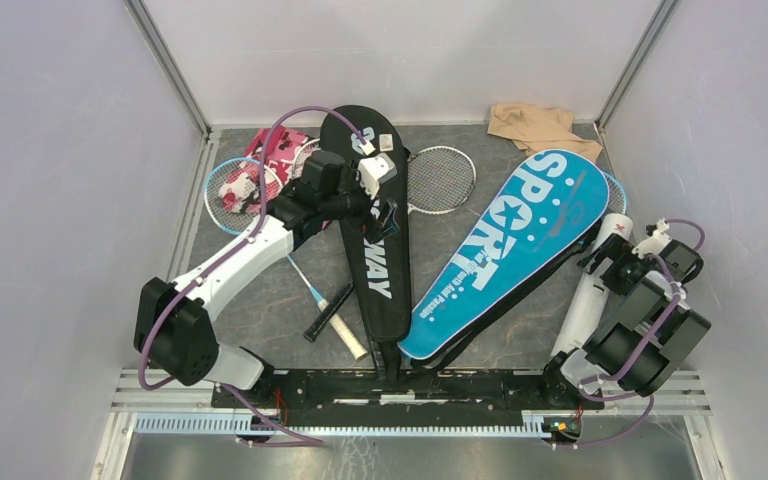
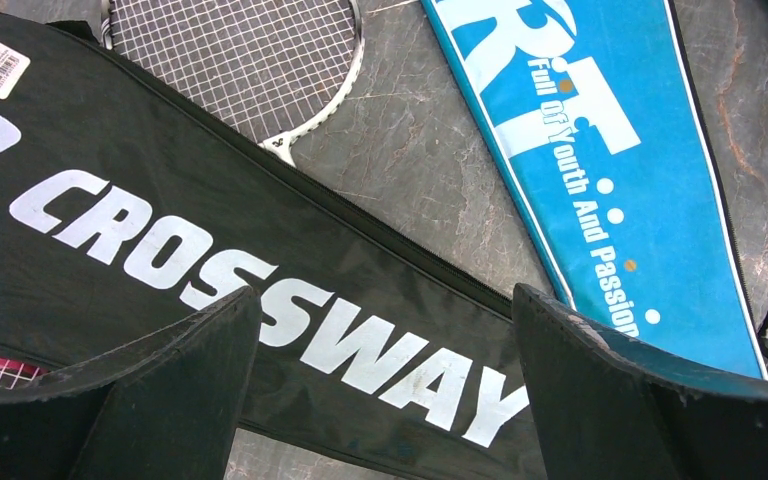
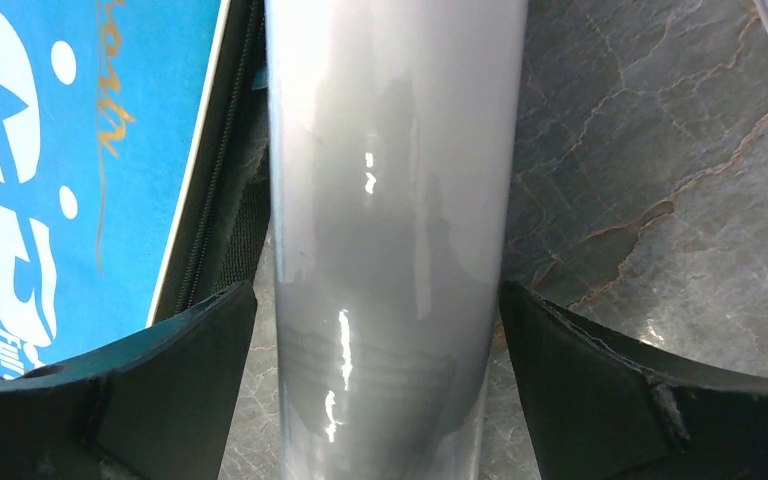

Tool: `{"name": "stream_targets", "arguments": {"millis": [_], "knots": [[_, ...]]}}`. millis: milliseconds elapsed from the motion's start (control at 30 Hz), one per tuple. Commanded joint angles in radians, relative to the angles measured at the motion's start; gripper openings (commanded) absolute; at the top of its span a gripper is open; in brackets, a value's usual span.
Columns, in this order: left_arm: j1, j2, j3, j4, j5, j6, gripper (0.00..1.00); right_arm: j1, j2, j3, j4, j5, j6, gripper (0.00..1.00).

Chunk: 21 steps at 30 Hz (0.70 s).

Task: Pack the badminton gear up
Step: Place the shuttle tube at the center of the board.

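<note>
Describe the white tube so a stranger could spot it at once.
Start at the blue SPORT cover, right of centre. Beside its right edge lies the white tube, straddled by the right gripper. Only it is a glossy cylinder.

This looks like a robotics lab test cell: plain white panel walls (image 1: 50, 150) framed by aluminium posts (image 1: 168, 65) box in a dark marbled tabletop (image 1: 270, 292), with a left arm (image 1: 245, 255) and right arm (image 1: 650, 345) bolted to a base rail (image 1: 480, 384).

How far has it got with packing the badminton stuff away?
Done: nothing visibly packed; the white-framed racket and blue-framed racket lie loose. In hand: the right gripper straddles the white tube, open; the left gripper hovers over the black cover. Left: everything.
</note>
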<state>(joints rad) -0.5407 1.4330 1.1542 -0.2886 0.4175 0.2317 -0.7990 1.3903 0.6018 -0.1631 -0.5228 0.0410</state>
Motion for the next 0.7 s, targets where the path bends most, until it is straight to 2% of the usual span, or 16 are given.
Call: {"name": "stream_targets", "arguments": {"millis": [0, 200, 400, 500, 667], "knots": [[0.0, -0.039, -0.002, 0.034, 0.003, 0.044, 1.0, -0.005, -0.026, 0.068, -0.014, 0.016, -0.015, 0.98], [0.001, -0.039, 0.006, 0.038, -0.041, 0.044, 1.0, -0.004, -0.129, 0.127, -0.02, 0.027, -0.032, 0.98], [0.006, -0.034, 0.025, 0.049, -0.153, 0.019, 1.0, 0.042, -0.201, 0.22, -0.045, 0.027, -0.111, 0.98], [0.03, -0.041, 0.019, 0.078, -0.208, -0.009, 1.0, 0.127, -0.22, 0.27, -0.052, 0.036, -0.156, 0.98], [0.105, -0.033, 0.013, 0.119, -0.231, -0.084, 1.0, 0.357, -0.214, 0.357, -0.063, 0.103, -0.231, 0.98]]}}
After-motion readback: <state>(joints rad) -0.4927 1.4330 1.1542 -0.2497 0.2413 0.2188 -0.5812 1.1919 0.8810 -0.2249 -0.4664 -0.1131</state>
